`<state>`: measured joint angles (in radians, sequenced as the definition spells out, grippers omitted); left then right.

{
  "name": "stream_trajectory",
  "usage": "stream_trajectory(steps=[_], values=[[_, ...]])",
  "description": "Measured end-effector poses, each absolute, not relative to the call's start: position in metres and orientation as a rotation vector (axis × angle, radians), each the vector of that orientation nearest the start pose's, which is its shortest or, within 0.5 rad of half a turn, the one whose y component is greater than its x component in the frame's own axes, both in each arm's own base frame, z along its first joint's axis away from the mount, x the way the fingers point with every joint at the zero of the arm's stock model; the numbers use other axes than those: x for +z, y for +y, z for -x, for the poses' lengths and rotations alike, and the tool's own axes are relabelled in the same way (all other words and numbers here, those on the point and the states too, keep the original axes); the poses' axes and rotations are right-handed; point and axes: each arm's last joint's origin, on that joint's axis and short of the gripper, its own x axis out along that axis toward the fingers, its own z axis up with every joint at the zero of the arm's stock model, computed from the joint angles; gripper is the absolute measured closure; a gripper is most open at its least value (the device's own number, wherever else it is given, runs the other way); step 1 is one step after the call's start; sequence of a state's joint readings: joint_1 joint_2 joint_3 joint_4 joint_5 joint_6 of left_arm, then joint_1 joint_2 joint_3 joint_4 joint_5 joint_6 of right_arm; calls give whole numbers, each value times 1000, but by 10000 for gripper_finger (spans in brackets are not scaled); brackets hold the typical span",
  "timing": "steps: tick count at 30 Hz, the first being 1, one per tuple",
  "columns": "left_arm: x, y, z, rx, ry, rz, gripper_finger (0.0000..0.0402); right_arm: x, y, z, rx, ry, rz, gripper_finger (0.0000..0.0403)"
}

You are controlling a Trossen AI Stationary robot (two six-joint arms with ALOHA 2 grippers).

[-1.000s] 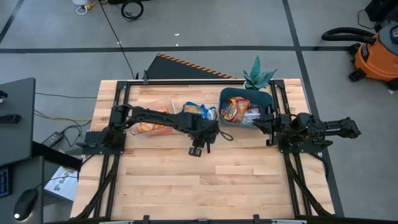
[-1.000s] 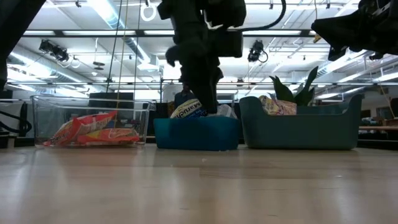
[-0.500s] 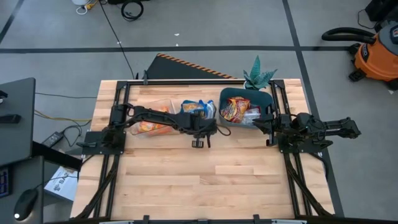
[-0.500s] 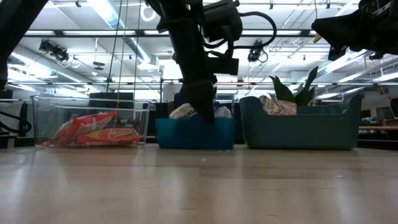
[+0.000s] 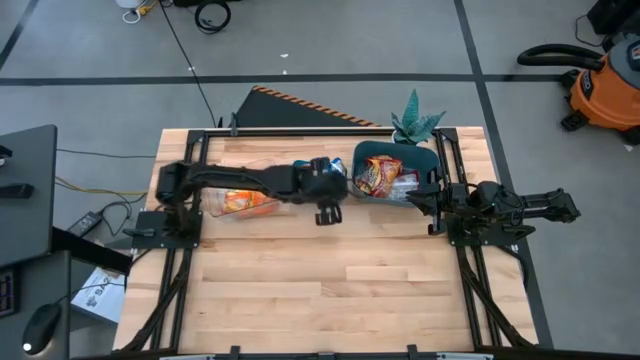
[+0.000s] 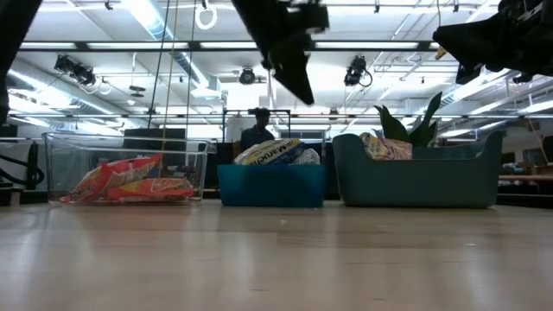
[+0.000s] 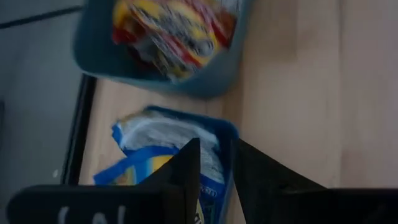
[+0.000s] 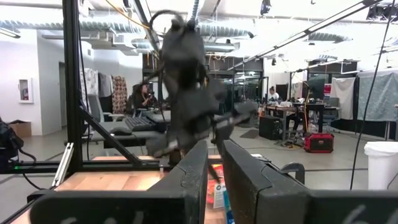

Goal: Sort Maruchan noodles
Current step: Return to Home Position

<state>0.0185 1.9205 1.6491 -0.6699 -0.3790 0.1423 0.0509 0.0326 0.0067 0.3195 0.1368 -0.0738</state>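
Observation:
Three bins stand in a row along the table's far side. The clear bin holds orange-red Maruchan noodles. The blue bin holds blue-white packets heaped above its rim. The teal bin holds red and yellow packets. My left gripper hangs well above the blue bin's near side, open, with nothing between its fingers. My right gripper rests slightly open and raised beside the teal bin's near right corner.
A green plant stands behind the teal bin. Black rails run along both sides of the table. Bare wood fills the near half. A person sits in the room beyond.
My left gripper has risen from just in front of the blue bin to well above it, going a little toward the table's far edge and tipping as it rose. The blue-white packets stay heaped in the blue bin.

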Motion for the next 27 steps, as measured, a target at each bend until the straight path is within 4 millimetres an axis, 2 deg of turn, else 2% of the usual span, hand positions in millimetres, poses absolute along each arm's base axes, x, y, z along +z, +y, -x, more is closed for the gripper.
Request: stream_trajectory(steps=[2,5,10,19,23,27], values=[[281,17,-410,294,906,-267,306,194,1,-95,-96,-289,45,348],[286,11,-394,286,836,-232,309,194,1,-95,-96,-289,46,348],[264,-5,-354,266,739,-183,329,194,1,-95,-96,-289,46,348],[243,-23,-278,219,415,-96,361,194,1,-95,-96,-289,46,348],[224,-23,-244,196,323,-143,369,194,1,-95,-96,-289,46,348],[211,-16,-210,204,138,-174,374,194,1,-95,-96,-289,46,348]])
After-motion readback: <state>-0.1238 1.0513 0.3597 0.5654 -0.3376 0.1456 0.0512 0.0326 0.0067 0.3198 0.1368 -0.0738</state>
